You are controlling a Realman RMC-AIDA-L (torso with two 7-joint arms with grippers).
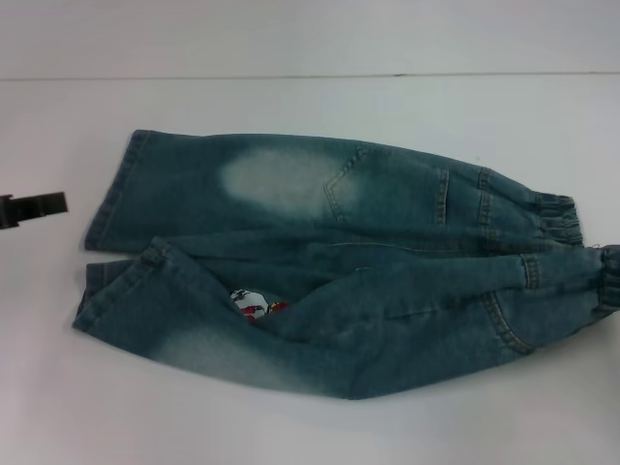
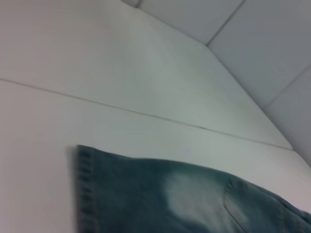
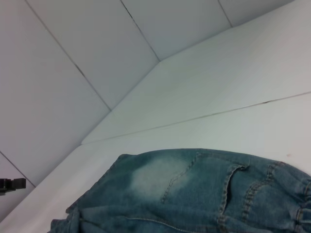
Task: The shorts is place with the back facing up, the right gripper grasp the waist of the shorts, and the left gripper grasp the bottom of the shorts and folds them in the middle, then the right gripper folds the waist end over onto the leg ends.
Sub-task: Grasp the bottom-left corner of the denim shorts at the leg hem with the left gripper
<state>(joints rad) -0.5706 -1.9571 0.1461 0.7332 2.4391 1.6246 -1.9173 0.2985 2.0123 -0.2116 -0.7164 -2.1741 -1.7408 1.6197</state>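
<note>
The blue-green denim shorts (image 1: pixel 339 262) lie flat on the white table, back pockets up. The elastic waist (image 1: pixel 567 221) points to the right and the two leg hems (image 1: pixel 114 194) to the left. The near leg is rumpled, and a bit of the cartoon print (image 1: pixel 254 303) peeks from a fold. My left gripper (image 1: pixel 34 206) shows as a black tip at the far left edge, a short way off the upper leg hem and touching nothing. It also appears small in the right wrist view as the left gripper (image 3: pixel 12 184). The right gripper is out of view.
The white table (image 1: pixel 310 107) runs on behind the shorts to a seam line, with bare surface in front as well. In the wrist views the shorts (image 2: pixel 184 199) (image 3: pixel 194 189) lie below pale wall panels (image 3: pixel 73 58).
</note>
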